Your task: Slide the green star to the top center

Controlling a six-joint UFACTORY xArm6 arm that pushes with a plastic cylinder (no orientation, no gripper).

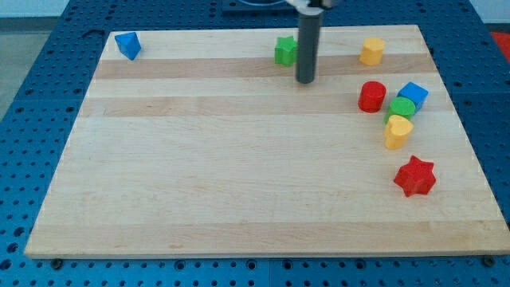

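Note:
The green star (285, 51) sits near the view's top centre on the wooden board (239, 159); the rod hides its right edge. My tip (305, 81) rests on the board just to the lower right of the green star, close to it; I cannot tell whether it touches.
A blue triangular block (127, 45) lies at the top left. A yellow block (371, 51) lies at the top right. On the right are a red cylinder (371, 96), a blue cube (413, 95), a green block (402, 108), a yellow heart-like block (398, 131) and a red star (415, 176).

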